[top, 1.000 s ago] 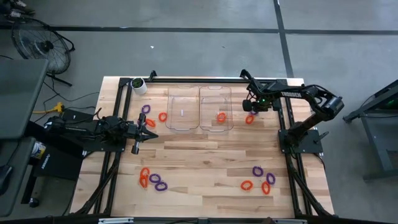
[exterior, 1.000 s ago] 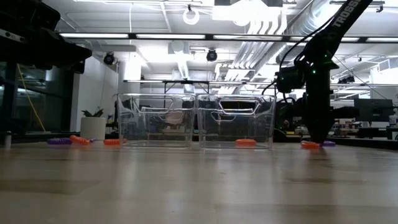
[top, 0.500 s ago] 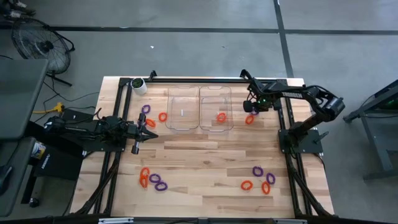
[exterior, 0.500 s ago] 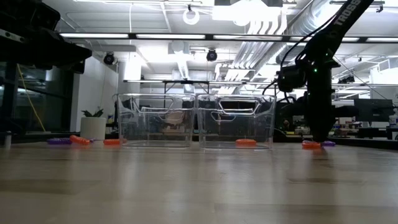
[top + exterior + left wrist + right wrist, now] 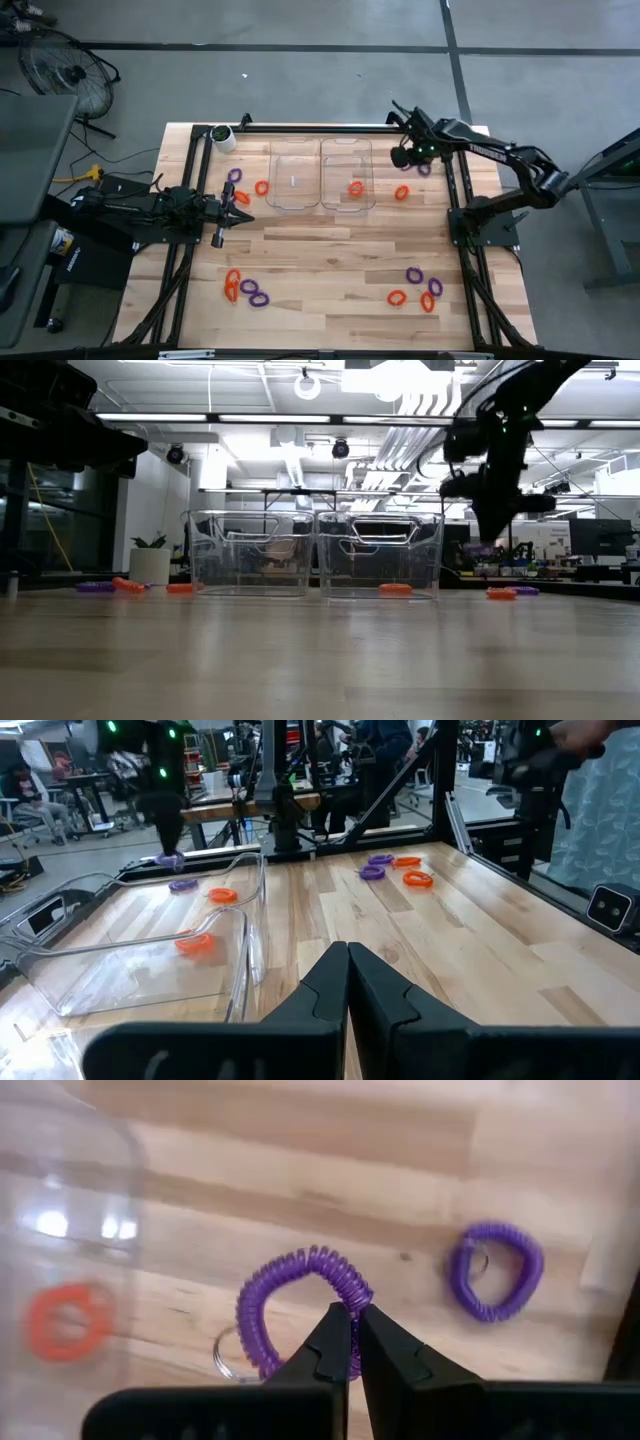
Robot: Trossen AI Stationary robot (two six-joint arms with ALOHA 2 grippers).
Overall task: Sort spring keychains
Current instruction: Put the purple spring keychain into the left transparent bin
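Observation:
My right gripper (image 5: 401, 157) hangs above the table's far right part, just right of the two clear trays, and is shut on a purple spring keychain (image 5: 290, 1295). It also shows raised in the low view (image 5: 489, 532). A second purple keychain (image 5: 497, 1270) and an orange one (image 5: 401, 192) lie flat on the wood below it. The right tray (image 5: 347, 150) holds one orange keychain (image 5: 356, 187). My left gripper (image 5: 243, 218) is shut and empty at the table's left side. My right gripper pinches the purple keychain's coil (image 5: 345, 1288) at one side of the loop between its two fingers. The fingers come from above, pointing down. The loop is lifted clear of the table, and its small metal ring (image 5: 228, 1355) shows at its edge.
The left clear tray (image 5: 295, 150) stands beside the right one. More orange and purple keychains lie left of the trays (image 5: 261, 187), at the near left (image 5: 248, 288) and near right (image 5: 414, 274). A white pot with a green plant (image 5: 222, 137) stands at the far left corner.
My right gripper has gone up from the table and a little toward the far edge, staying shut. The purple keychain has been lifted clear of the wood with it. A second purple keychain and the orange one stay on the table.

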